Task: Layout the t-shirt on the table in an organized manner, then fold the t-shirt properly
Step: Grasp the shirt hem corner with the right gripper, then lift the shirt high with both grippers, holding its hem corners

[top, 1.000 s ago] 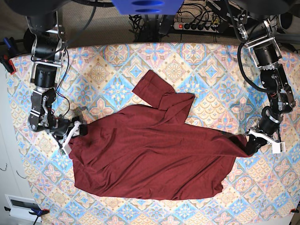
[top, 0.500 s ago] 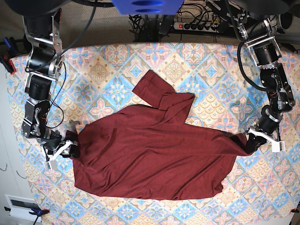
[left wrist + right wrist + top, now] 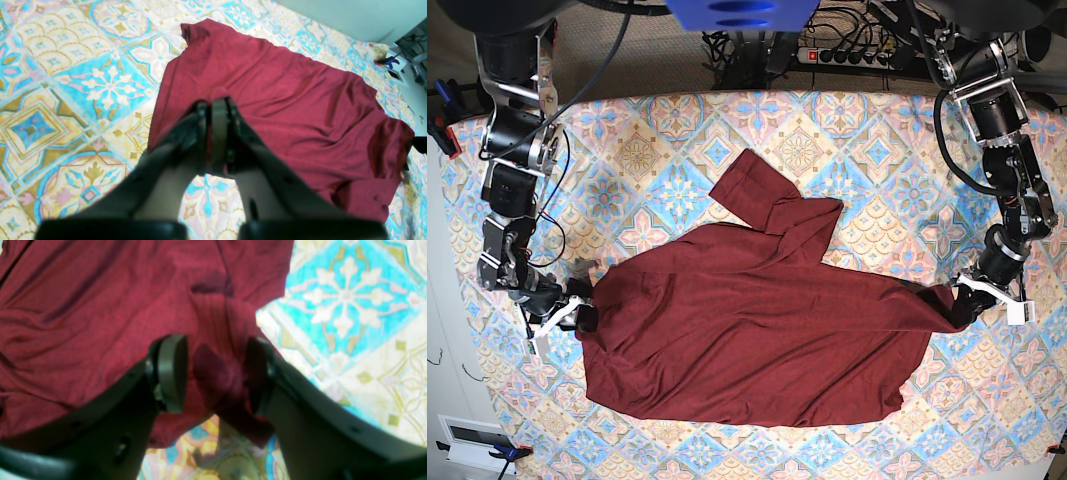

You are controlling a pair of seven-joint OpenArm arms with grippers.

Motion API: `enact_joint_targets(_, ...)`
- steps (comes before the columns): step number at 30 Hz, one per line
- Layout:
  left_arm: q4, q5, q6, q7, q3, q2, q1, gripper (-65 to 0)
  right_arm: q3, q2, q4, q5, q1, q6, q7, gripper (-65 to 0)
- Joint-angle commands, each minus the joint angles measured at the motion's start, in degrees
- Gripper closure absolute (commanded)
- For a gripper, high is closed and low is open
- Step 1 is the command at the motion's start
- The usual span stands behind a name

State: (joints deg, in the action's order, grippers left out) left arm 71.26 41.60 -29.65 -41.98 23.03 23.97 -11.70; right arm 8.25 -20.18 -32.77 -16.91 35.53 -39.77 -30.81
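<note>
The dark maroon t-shirt (image 3: 747, 330) lies spread but rumpled across the middle of the table (image 3: 657, 120), with one sleeve (image 3: 752, 185) folded up toward the back. My left gripper (image 3: 962, 310) is at the garment's right tip, shut on the t-shirt; in the left wrist view the fingers (image 3: 217, 106) are pressed together with the t-shirt (image 3: 283, 100) stretching away from them. My right gripper (image 3: 577, 315) is at the left edge. In the right wrist view it (image 3: 215, 370) stands open, with a bunched fold of the t-shirt (image 3: 83, 306) between its fingers.
The patterned table cloth (image 3: 66, 83) shows around the garment on all sides. Behind the table's far edge lie a power strip (image 3: 847, 55) and cables. A white box (image 3: 472, 440) sits off the front left corner, and a clamp (image 3: 442, 125) is at the left edge.
My right arm has swung down and to the left along the garment's left edge, and that edge has shifted slightly with it. The left arm has stayed put.
</note>
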Motion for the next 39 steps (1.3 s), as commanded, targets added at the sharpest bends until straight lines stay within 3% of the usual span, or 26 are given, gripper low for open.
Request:
enact_joint_targets(1,1.22,1.25,-0.46,1.4,0.31,1.22,-1.26,0.0,0.06,-0.78,-0.85,-1.07,2.14,-0.23,2.19,-27.5)
enact_joint_targets(8,1.22,1.25,-0.46,1.4,0.31,1.22,-1.26,0.0,-0.03,-0.61,-0.85,-0.98,1.97,-0.23,2.63,-26.9)
enact_joint_targets(13,1.22,1.25,-0.46,1.4,0.31,1.22,-1.26,0.0,-0.03,-0.52,-0.85,-0.98,1.79,-0.23,2.9,-21.4)
enact_joint_targets(20,1.22,2.31,-0.46,1.4,0.31,1.13,-1.26,0.0,-0.03,-0.52,4.51,-0.98,1.79,-0.23,5.8,-20.2)
enact_joint_targets(22,1.22,3.63,-0.46,1.4,0.31,1.31,-1.26,0.0,-0.03,-0.52,5.13,-0.98,1.88,-0.23,6.32,-16.2)
enact_joint_targets(26,1.22,4.15,-0.46,1.4,0.31,1.48,-1.26,0.0,-0.03,-0.52,4.86,-0.98,1.88,-0.23,6.06,0.0)
enact_joint_targets(31,1.22,4.24,-0.46,1.58,0.31,1.48,-1.26,0.0,0.41,-0.52,3.98,-1.25,1.88,-0.23,5.8,-0.8)
enact_joint_targets(34,1.22,4.33,-0.46,1.67,0.31,1.48,-1.61,0.0,1.73,-0.61,-3.31,-1.51,1.79,-0.23,1.14,-0.8)
enact_joint_targets(39,1.22,4.33,-0.46,1.67,0.31,1.48,-5.04,0.0,10.34,-0.78,-17.56,-4.41,-1.2,-0.23,-9.06,-0.8)
